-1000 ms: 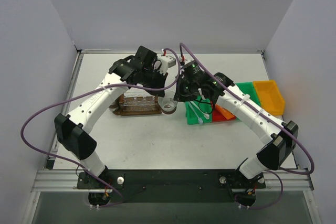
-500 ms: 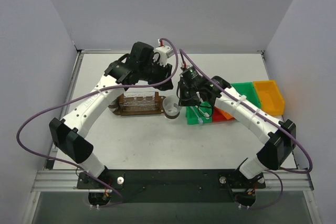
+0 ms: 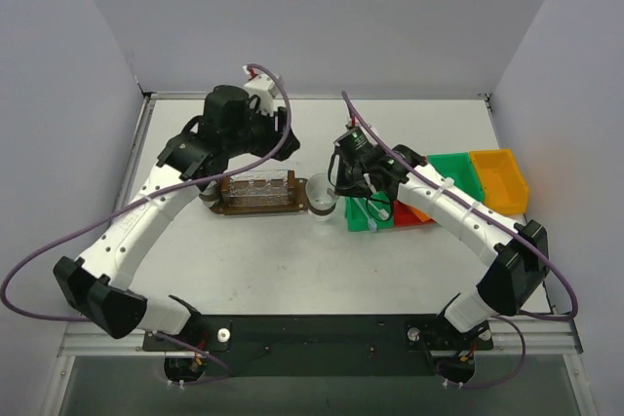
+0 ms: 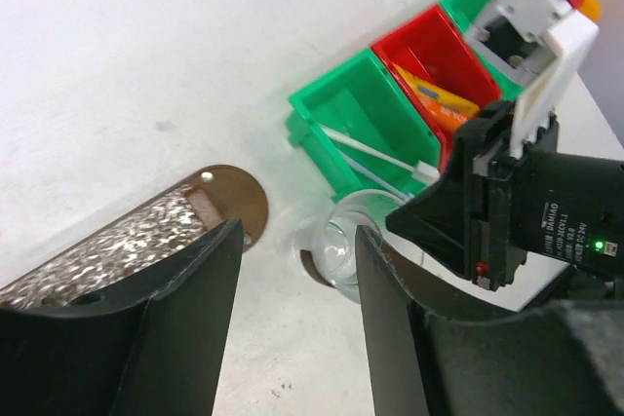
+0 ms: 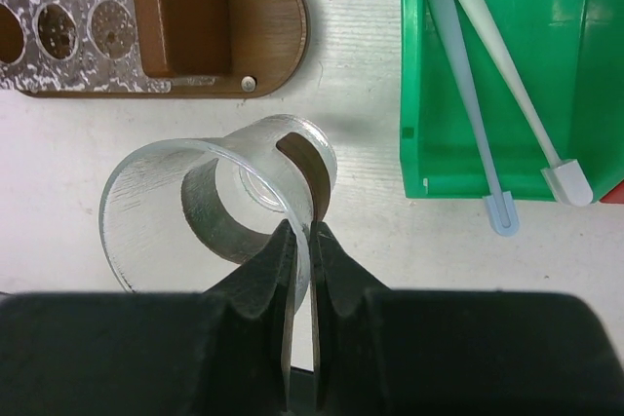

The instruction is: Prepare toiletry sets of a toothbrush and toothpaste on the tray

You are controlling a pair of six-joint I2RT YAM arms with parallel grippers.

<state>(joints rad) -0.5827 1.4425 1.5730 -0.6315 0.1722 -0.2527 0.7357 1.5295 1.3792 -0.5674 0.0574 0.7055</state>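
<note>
My right gripper [image 5: 307, 236] is shut on the rim of a clear cup [image 5: 195, 202], which sits just off the right end of the dark wooden tray [image 5: 263, 26]. From above, the cup [image 3: 322, 197] lies between the tray [image 3: 219, 207] and the green bin. My left gripper [image 4: 295, 270] is open and empty, hovering over the table short of the cup [image 4: 346, 250]; in the top view this left gripper [image 3: 265, 138] is behind the tray. Two toothbrushes [image 5: 507, 65] lie in the green bin [image 5: 575, 143]. Orange toothpaste [image 4: 439, 104] lies in the red bin [image 4: 458, 60].
A speckled strip with round holes [image 5: 68, 31] runs along the tray. Right of the cup stand a green bin [image 3: 359, 221], a red bin [image 3: 414, 213], another green bin [image 3: 463, 170] and a yellow bin [image 3: 502, 177].
My left gripper has opened and drawn back to the left, away from the cup. The cup stays in my right gripper, which has shifted slightly away from the tray's end.
</note>
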